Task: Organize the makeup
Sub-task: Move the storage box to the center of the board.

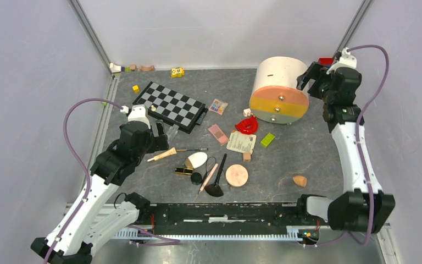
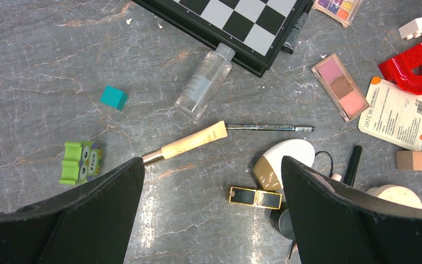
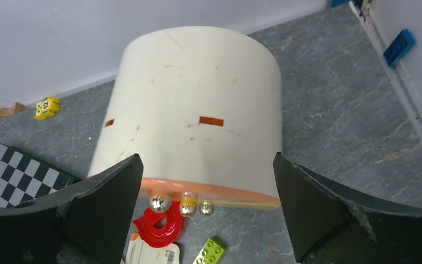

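Note:
The makeup lies loose mid-table: white oval (image 1: 197,160), black-gold tube (image 1: 184,171), cream tube (image 1: 162,155), peach compact (image 1: 237,175), black brush (image 1: 215,181), pink palette (image 1: 218,133), multicolour palette (image 1: 217,106), orange sponge (image 1: 300,181). My left gripper (image 1: 162,137) is open and empty above them. In its wrist view the gripper (image 2: 211,162) has the cream tube (image 2: 192,142), the black-gold tube (image 2: 254,197) and the white oval (image 2: 283,159) between its fingers. My right gripper (image 1: 307,77) is open and empty, its fingers (image 3: 104,187) flanking a white drum organizer (image 3: 192,115).
The drum (image 1: 277,88) lies on its side, its striped drawer front facing forward. A checkerboard (image 1: 170,105), clear bottle (image 2: 203,82), red plastic piece (image 1: 246,126), sachet (image 1: 241,142), green brick (image 1: 267,139), teal cube (image 2: 113,97) and green toy (image 2: 80,162) lie about.

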Tool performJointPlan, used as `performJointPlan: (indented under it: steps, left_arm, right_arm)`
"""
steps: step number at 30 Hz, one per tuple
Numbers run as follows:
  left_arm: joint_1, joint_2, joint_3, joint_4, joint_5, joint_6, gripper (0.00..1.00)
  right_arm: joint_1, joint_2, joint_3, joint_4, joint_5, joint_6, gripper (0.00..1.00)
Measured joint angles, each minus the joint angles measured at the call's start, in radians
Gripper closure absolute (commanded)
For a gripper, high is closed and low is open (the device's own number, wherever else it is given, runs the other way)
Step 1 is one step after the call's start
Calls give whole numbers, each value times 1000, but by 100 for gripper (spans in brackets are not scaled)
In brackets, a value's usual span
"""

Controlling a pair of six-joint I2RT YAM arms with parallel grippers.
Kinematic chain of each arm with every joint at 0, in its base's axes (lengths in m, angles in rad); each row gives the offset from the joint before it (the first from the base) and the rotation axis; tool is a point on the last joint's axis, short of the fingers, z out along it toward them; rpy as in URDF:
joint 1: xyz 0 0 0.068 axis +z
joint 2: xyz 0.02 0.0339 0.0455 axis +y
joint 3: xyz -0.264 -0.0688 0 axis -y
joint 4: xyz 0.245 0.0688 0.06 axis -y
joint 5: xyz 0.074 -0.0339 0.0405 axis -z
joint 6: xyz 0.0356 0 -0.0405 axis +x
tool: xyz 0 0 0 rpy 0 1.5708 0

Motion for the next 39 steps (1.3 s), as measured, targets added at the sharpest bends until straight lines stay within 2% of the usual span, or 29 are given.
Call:
performJointPlan:
  steps: [5,8,18,28,34,39]
  left_arm:
    - [0,0,0,0,0,0,0]
    - [0,0,0,0,0,0,0]
    - [0,13,0,0,0,0,0]
    - [0,13,0,0,0,0,0]
    - [0,15,0,0,1,0,0]
    - [0,19,0,0,2,0,0]
  right_arm:
    - [23,-164,-90,15,11,-10,6]
    - [36,-205,-165,23,-19,10,10]
    - [132,-109,-240,48,-107,105,21]
    - [142,-40,-253,114,-68,151,34]
    - [146,-10,-255,157,-69,156,33]
    - [169,-8,-270,185,-68,150,21]
